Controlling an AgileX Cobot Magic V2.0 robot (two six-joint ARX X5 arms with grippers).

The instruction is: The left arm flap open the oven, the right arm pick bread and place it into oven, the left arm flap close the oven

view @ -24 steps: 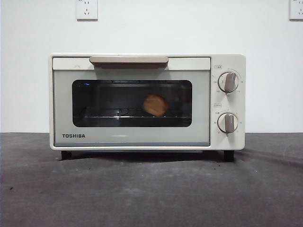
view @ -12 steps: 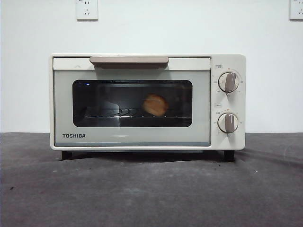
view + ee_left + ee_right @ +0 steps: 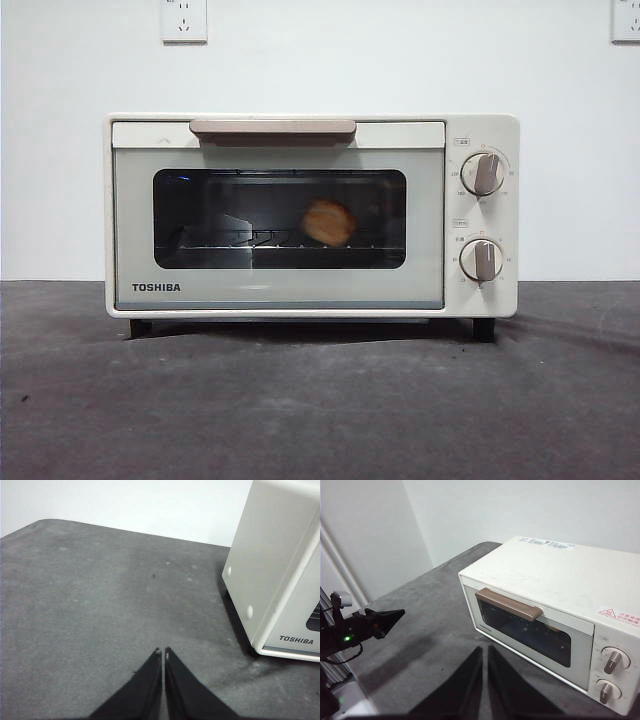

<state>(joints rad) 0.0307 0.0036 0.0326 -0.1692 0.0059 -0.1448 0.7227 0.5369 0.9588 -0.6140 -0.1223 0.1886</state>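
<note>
The word TOSHIBA stands in dark capitals on the lower corner of the oven (image 3: 310, 215) door, at the end away from the knobs. From my left gripper (image 3: 161, 652), whose jaws lie together, I read the same TOSHIBA on the door's corner, just beside me and ahead. From my right gripper (image 3: 485, 649), also with jaws together, I see a red warning sticker (image 3: 619, 615) with a triangle sign on the oven's top, and another label (image 3: 546, 542) at the far top edge; their print is too small to read. Small marks ring the two knobs (image 3: 482, 173), unreadable.
</note>
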